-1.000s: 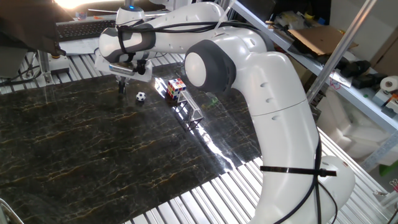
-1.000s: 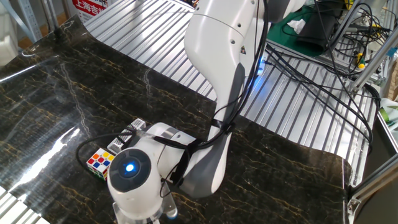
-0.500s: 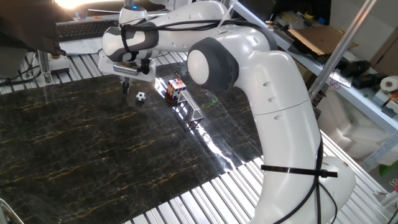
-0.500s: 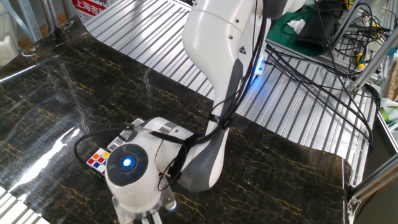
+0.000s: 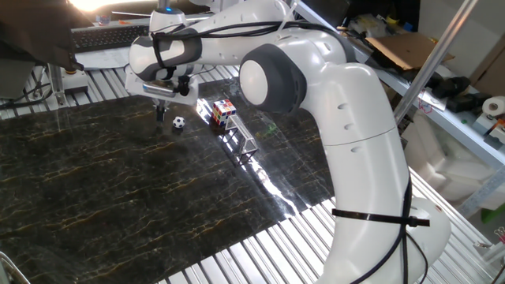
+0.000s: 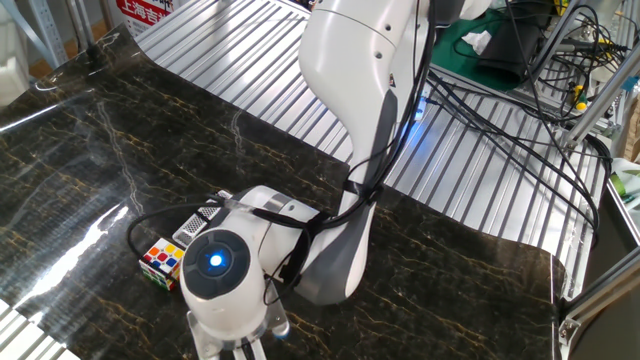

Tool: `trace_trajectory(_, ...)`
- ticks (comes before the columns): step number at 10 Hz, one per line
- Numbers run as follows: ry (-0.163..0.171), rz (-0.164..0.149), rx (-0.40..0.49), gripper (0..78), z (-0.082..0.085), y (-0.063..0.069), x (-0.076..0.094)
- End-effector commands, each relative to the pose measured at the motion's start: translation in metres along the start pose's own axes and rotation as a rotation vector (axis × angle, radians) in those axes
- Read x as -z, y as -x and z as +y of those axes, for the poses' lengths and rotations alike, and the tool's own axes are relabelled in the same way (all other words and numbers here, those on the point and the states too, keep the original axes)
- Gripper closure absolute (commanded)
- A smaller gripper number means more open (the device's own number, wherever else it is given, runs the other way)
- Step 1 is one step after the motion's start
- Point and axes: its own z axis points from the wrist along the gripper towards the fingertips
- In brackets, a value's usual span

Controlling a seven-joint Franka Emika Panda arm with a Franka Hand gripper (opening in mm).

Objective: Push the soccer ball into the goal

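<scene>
The soccer ball (image 5: 178,122), tiny and white with black patches, lies on the dark marble mat near its far edge. My gripper (image 5: 160,116) points down just left of the ball, close to the mat, with its dark fingertips together and holding nothing. The silvery frame goal (image 5: 245,141) lies to the right of the ball, past the multicoloured puzzle cube (image 5: 223,112). In the other fixed view the gripper (image 6: 243,350) is at the bottom edge under the wrist. The cube (image 6: 160,264) and part of the goal (image 6: 203,216) show there, and the ball is hidden.
The dark marble mat (image 5: 118,197) covers a ribbed metal table (image 6: 250,60). The cube stands between the ball and the goal's near end. My own white arm (image 5: 347,134) reaches across the right side. Shelves and cables stand beyond the table.
My gripper has shifted slightly right, toward the ball. The ball, cube and goal have not moved.
</scene>
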Motion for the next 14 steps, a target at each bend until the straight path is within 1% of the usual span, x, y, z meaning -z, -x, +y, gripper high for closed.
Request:
trace_trajectory(1, 0.002, -0.009, -0.017, 77.6, -0.010, 0.003, 0.002)
trace_trajectory(3, 0.001, -0.010, -0.020, 77.6, -0.017, 0.004, 0.002)
trace_trajectory(4, 0.000, -0.019, -0.026, 77.6, -0.021, 0.005, 0.001)
trace_trajectory(5, 0.005, -0.026, -0.029, 77.6, -0.027, 0.006, -0.001)
trace_trajectory(6, 0.007, -0.027, -0.031, 77.6, -0.028, 0.007, -0.001)
trace_trajectory(8, 0.020, -0.044, -0.033, 77.6, -0.039, 0.010, -0.004)
trace_trajectory(10, 0.037, -0.071, -0.074, 77.6, -0.040, 0.011, -0.004)
trace_trajectory(11, 0.036, -0.074, -0.075, 77.6, -0.041, 0.011, -0.003)
trace_trajectory(13, 0.011, -0.066, -0.035, 77.6, -0.049, 0.011, 0.000)
trace_trajectory(14, -0.019, -0.067, -0.008, 77.6, -0.051, 0.011, 0.000)
